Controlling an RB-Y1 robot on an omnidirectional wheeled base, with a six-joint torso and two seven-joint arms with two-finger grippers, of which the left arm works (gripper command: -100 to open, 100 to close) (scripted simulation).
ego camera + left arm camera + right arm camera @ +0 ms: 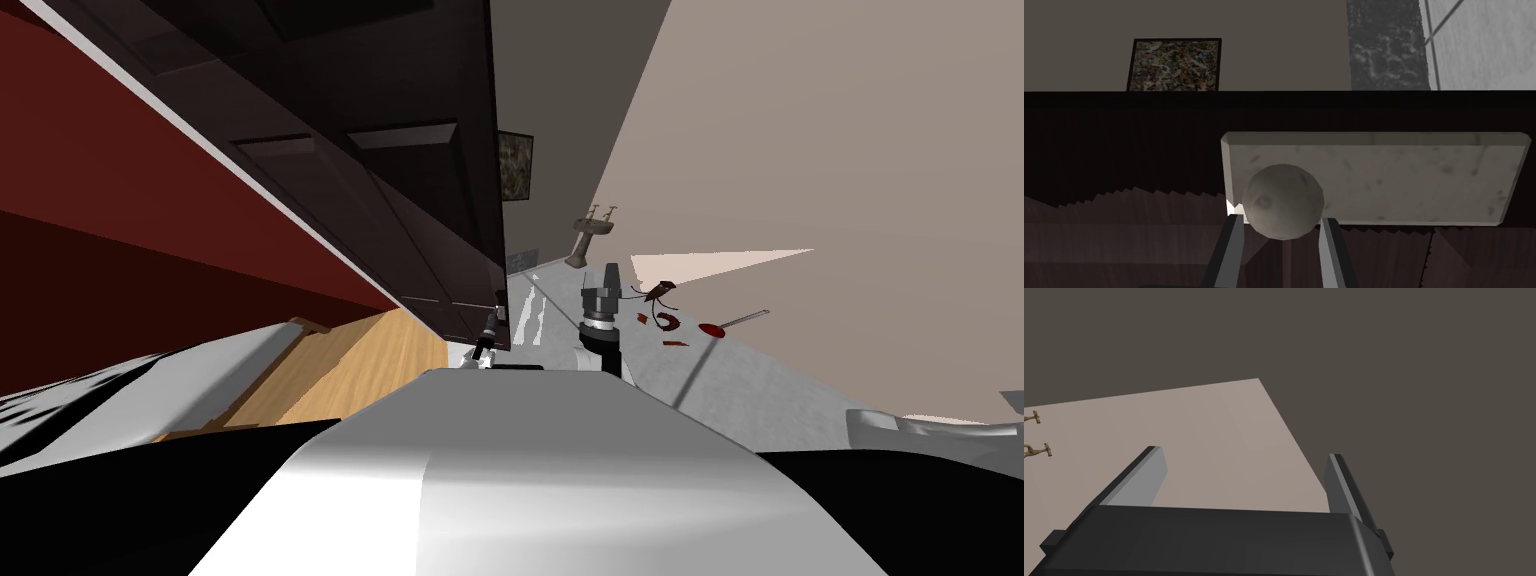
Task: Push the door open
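**Door** (420, 230): dark brown with recessed panels. It runs from 11 o'clock to the centre of the head view, where its free edge ends; its far end is cut off by the frame. Faint wood grain is visible in the left wrist view.

**Knob** (1284, 200): a faceted ball, mottled grey like stone. It sits on a pale rectangular backplate (1399, 175) with bevelled edges. In the head view it is too small to make out.

**Left gripper** (1279, 222): clenched on the knob, with one blade pressed against each side. In the head view it is a small dark shape at the door's free edge.

**Right gripper** (610, 272): at 2 o'clock from the left gripper, well apart from the door. Its gap cannot be read in the head view. Its own wrist view shows the blades spread wide and grasping nothing.

**Framed picture** (1174, 65): a speckled, many-coloured picture in a black frame, its lower edge hidden behind the door.

**Sink** (593, 232): fitted with two taps, at 12 o'clock from the right gripper.

**Tool** (735, 322): red head and thin handle, standing upright on the grey floor (760, 390) at 4 o'clock from the right gripper.
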